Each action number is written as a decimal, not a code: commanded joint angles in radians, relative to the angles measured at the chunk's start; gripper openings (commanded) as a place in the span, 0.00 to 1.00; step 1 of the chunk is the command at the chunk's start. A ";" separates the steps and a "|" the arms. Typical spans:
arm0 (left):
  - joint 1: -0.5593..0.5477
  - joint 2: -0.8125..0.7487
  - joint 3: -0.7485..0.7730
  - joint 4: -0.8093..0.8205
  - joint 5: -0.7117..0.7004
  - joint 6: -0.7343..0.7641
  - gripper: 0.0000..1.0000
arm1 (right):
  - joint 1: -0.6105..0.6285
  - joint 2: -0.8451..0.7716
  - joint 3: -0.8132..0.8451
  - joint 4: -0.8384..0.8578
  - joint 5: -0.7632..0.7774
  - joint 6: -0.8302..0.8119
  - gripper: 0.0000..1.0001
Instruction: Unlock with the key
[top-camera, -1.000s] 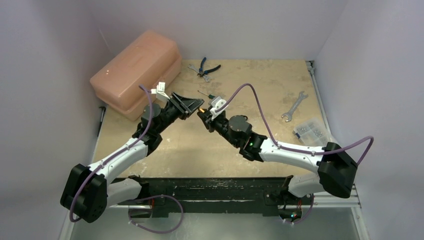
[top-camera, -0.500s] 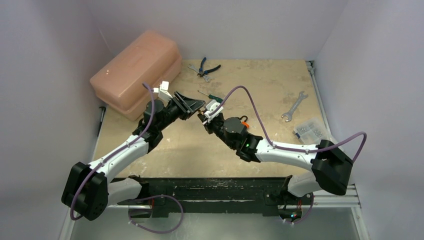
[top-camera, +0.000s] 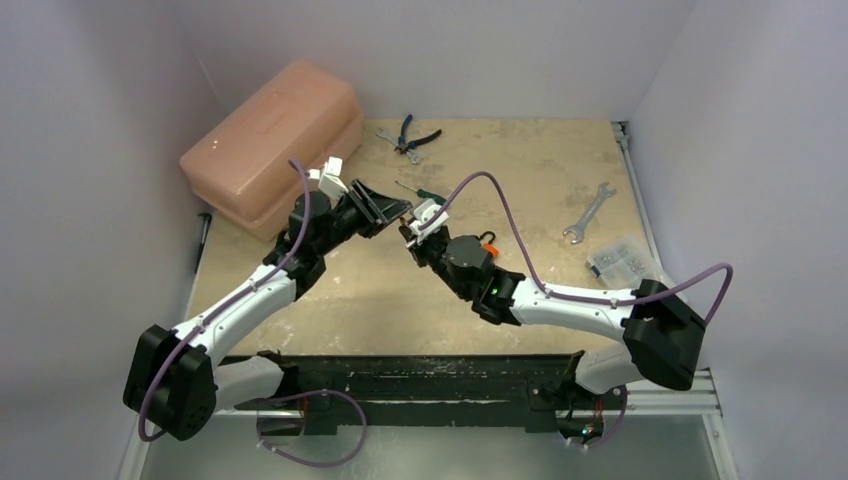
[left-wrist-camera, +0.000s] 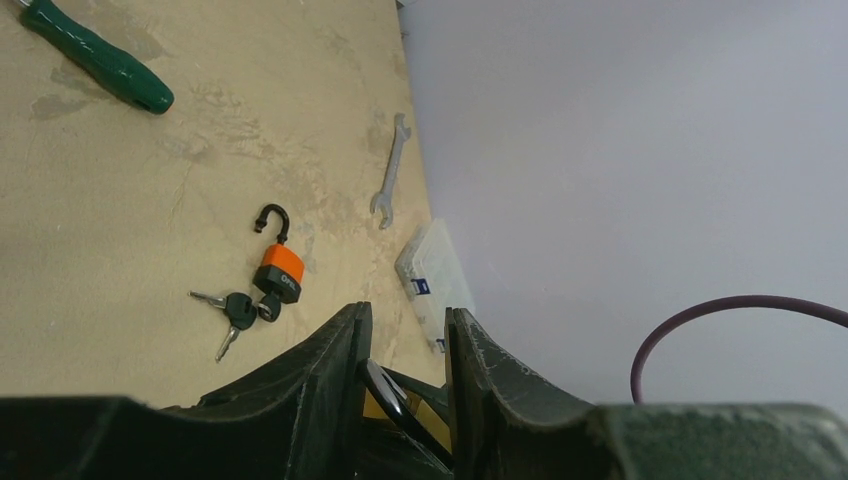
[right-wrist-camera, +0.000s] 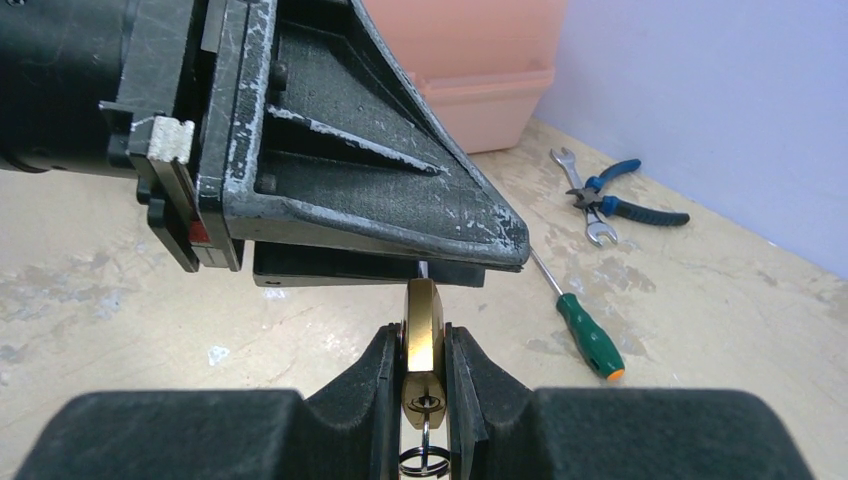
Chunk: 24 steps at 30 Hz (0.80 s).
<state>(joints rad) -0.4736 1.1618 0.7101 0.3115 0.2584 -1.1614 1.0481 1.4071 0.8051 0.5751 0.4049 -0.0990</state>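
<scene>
The right gripper (right-wrist-camera: 423, 338) is clenched on the flat sides of a brass padlock (right-wrist-camera: 424, 305), which stands upright between its fingers. The keyhole end faces the right wrist camera, and a wire ring (right-wrist-camera: 424, 462) hangs just under it.

Directly above, at 12 o'clock from the padlock, the left gripper (left-wrist-camera: 407, 315) reaches in tip first and meets the top of the padlock. In the left wrist view its fingers stand a little apart with the dark shackle (left-wrist-camera: 385, 392) between them. Whether they press on the shackle cannot be told.

From above, the two grippers meet over the middle of the counter (top-camera: 540, 160).

- An orange lock (left-wrist-camera: 280, 268) lies flat on the counter at 3 o'clock from the grippers, near the right arm, with a small bunch of keys (left-wrist-camera: 235, 312) touching its lower end.
- A green-handled screwdriver (right-wrist-camera: 588, 338) lies at 12 o'clock, near the grippers.
- Blue-handled pliers (top-camera: 415, 135) lie farther back in the same direction.
- A large pink box (top-camera: 275, 140) fills the 10 o'clock corner.
- A wrench (top-camera: 590, 212) lies well off at 3 o'clock.
- A clear parts case (top-camera: 622, 262) lies near the counter's right edge at 4 o'clock.
</scene>
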 joint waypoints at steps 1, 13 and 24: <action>-0.004 -0.011 0.067 0.008 0.021 0.048 0.36 | -0.003 0.005 -0.016 -0.026 0.060 0.004 0.00; -0.003 -0.020 0.086 0.008 0.020 0.022 0.52 | -0.003 0.006 -0.060 -0.018 0.035 0.065 0.00; -0.003 -0.024 0.162 -0.098 0.032 -0.007 0.57 | -0.003 0.031 -0.065 -0.003 0.026 0.085 0.00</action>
<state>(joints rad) -0.4736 1.1618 0.7685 0.1993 0.2714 -1.1439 1.0470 1.4128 0.7589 0.5858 0.4252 -0.0307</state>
